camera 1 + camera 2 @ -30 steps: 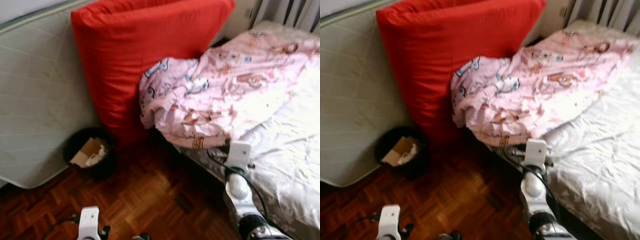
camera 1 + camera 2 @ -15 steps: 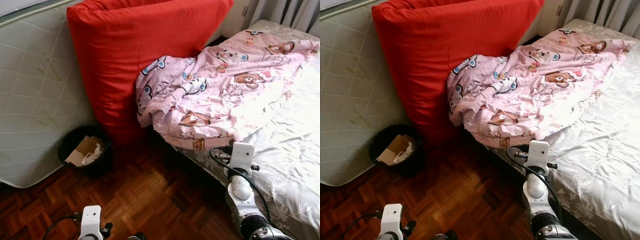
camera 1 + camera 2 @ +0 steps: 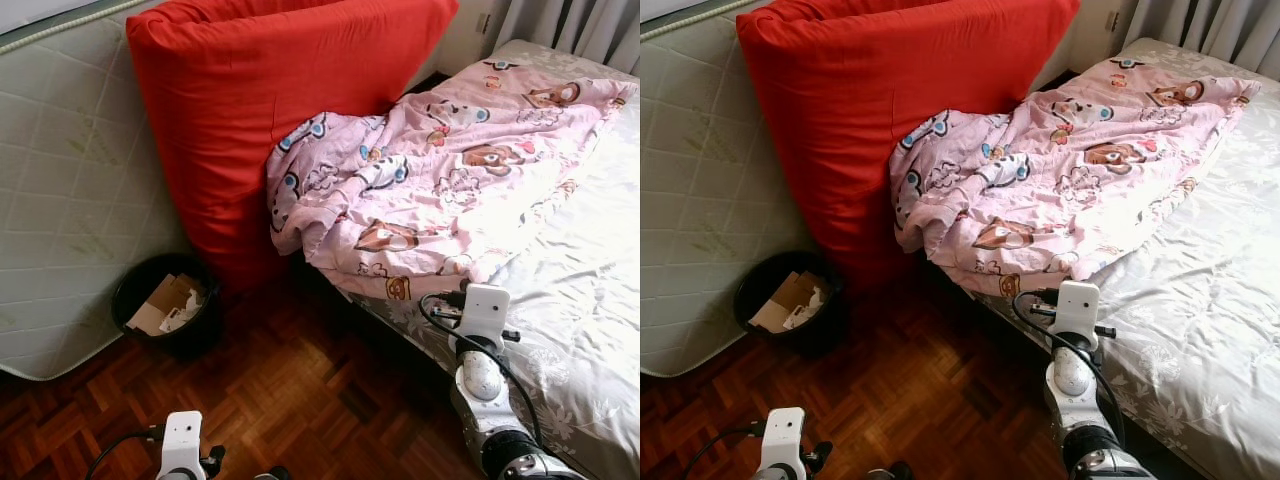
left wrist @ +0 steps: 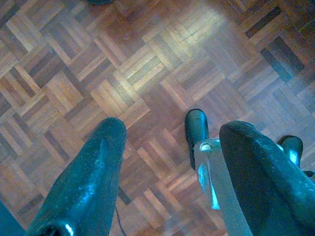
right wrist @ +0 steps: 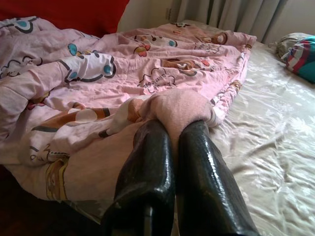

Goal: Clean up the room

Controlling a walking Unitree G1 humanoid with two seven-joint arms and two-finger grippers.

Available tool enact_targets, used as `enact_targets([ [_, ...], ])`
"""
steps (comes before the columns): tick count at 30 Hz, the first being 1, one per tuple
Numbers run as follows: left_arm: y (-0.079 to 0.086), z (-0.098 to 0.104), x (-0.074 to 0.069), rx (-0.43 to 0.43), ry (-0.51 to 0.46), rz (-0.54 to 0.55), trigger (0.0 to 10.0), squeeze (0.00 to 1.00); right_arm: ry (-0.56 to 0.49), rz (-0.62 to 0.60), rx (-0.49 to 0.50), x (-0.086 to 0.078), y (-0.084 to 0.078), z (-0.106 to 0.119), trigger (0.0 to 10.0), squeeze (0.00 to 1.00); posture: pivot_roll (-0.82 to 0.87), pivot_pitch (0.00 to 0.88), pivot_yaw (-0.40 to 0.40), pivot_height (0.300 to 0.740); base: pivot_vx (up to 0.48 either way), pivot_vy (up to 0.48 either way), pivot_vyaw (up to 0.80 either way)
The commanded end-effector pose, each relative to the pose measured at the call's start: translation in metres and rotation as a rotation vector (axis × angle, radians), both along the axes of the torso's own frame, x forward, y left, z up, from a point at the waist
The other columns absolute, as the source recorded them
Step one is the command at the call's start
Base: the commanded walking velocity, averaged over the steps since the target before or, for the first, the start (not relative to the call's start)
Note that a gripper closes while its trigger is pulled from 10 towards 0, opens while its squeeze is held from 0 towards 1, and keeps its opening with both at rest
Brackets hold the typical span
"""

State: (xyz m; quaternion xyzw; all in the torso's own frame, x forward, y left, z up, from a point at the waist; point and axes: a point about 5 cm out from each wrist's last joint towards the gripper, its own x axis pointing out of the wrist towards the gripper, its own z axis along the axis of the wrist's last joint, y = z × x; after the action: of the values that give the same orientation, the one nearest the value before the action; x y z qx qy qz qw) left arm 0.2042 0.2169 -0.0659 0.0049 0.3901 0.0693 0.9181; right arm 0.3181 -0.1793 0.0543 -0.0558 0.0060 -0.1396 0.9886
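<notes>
the pink cartoon-print blanket lay bunched on the near side of the bed, draped over the white satin sheet and spilling over the bed edge toward the floor. you had the right gripper at that edge, its two black fingers clenched on a fold of the pink fabric. the floor was dark wood parquet, and a quilted pale mattress stood on its side along the wall with a big red cushion leaning against it, touching the blanket. a round black waste bin sat at their foot, holding cardboard scraps and crumpled paper. your left gripper hung low over the parquet, fingers spread and holding nothing. grey curtains hung behind the bed.
</notes>
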Motion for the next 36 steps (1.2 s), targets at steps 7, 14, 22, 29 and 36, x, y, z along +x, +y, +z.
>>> enact_targets([
  [7,0.0036,-0.0047,-0.0091,0.014,0.039,-0.001,10.0,0.00,0.034,0.004,0.009,-0.0029,0.0016,-0.0062,10.0,0.00,0.04,0.166,0.035,0.740,0.000,0.000,0.00],
  [14,0.0038,-0.0047,-0.0093,0.015,0.040,-0.002,10.0,0.00,0.041,0.005,0.013,-0.0034,0.0019,-0.0073,10.0,0.00,0.04,0.166,0.035,0.740,0.000,0.000,0.00],
  [22,0.0039,-0.0049,-0.0096,0.016,0.042,-0.004,10.0,0.00,0.046,0.006,0.017,-0.0037,0.0019,-0.0082,10.0,0.00,0.04,0.167,0.034,0.740,0.000,0.000,0.00],
  [29,0.0038,-0.0048,-0.0095,0.018,0.042,-0.004,10.0,0.00,0.048,0.007,0.019,-0.0036,0.0018,-0.0082,10.0,0.00,0.04,0.167,0.034,0.740,0.000,0.000,0.00],
  [36,0.0038,-0.0048,-0.0095,0.019,0.042,-0.007,10.0,0.00,0.048,0.008,0.021,-0.0037,0.0019,-0.0084,10.0,0.00,0.04,0.168,0.035,0.740,0.000,0.000,0.00],
])
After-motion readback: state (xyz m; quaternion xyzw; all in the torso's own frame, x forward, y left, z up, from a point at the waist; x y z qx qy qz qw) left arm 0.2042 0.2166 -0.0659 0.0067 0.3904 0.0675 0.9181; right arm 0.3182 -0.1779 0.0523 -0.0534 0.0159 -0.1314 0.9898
